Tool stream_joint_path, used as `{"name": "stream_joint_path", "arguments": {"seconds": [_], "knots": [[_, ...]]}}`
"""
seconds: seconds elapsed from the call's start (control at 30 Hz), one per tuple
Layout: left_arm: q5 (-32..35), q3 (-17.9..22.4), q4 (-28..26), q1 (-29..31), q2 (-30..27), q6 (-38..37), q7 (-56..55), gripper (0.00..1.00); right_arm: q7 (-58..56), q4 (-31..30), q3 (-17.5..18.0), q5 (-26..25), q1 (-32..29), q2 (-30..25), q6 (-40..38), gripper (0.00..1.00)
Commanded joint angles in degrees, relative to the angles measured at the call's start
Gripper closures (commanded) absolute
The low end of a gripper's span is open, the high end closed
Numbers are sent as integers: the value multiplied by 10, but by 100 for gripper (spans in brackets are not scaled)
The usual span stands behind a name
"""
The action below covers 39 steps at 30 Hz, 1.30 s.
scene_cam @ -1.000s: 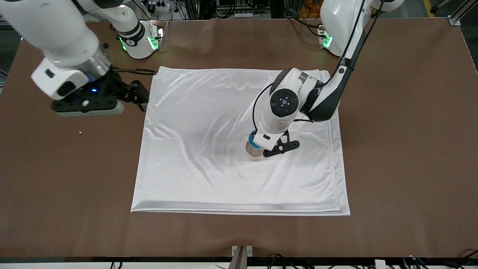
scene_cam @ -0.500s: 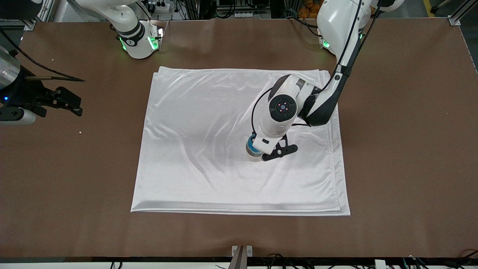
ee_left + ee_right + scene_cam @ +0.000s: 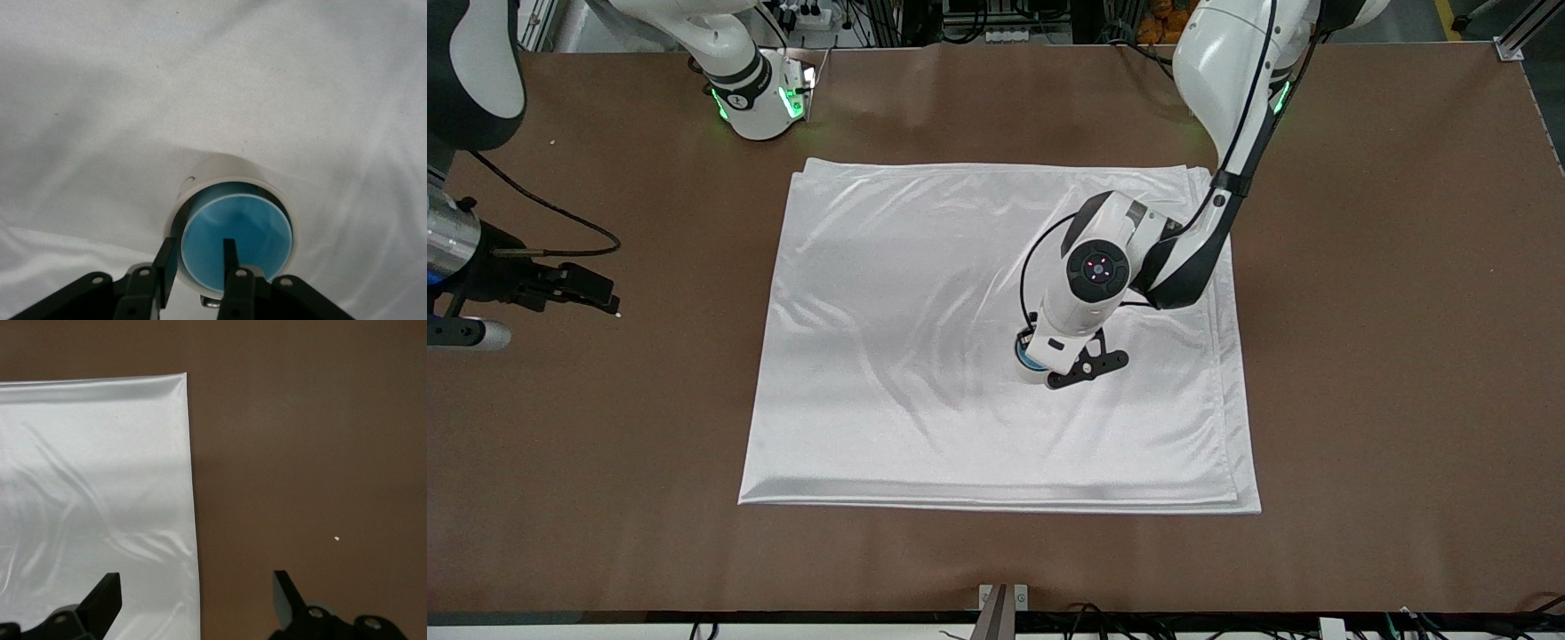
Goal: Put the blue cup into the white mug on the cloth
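The left claw (image 3: 197, 263) is seen opening at the rim of the blue cup (image 3: 237, 243), one finger (image 3: 230, 257) inside the cup and one outside. The blue cup is partly sunk within the white mug (image 3: 230, 170), whose pale rim rings it closely. The white mug stands on the cloth (image 3: 925, 356), on the half toward the left arm's end of the worktop (image 3: 1387, 356).

The cup is judged light, stiff and smooth, so a rim pinch suffices; it may wedge in the snug mug. The mug is judged heavier, breakable, and liable to slide on the glossy cloth.

The right claw (image 3: 591, 293) waits with fingers spread over bare worktop, well apart from the cloth's edge.
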Motion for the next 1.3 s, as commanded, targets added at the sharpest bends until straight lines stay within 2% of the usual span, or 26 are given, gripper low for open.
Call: {"name": "stream_joint_path", "arguments": {"seconds": [0.0,0.27,0.4,0.63,1.27], "knots": [[-17,4,0,-4,-3,5,8,0,-2,-34,6,11,-8,-20,21,0],[-11,9,0,3,-9,5,8,0,-2,-48,6,9,-8,-26,53,0],[15,11,-2,14,-10,5,12,0,-2,-45,6,5,-8,-29,51,0],[52,11,-1,71,-22,5,42,0,-2,-43,5,0,-12,-40,48,0],[52,8,-3,274,-63,-28,318,0,-30,-59,5,-33,-11,-76,65,0]]}}
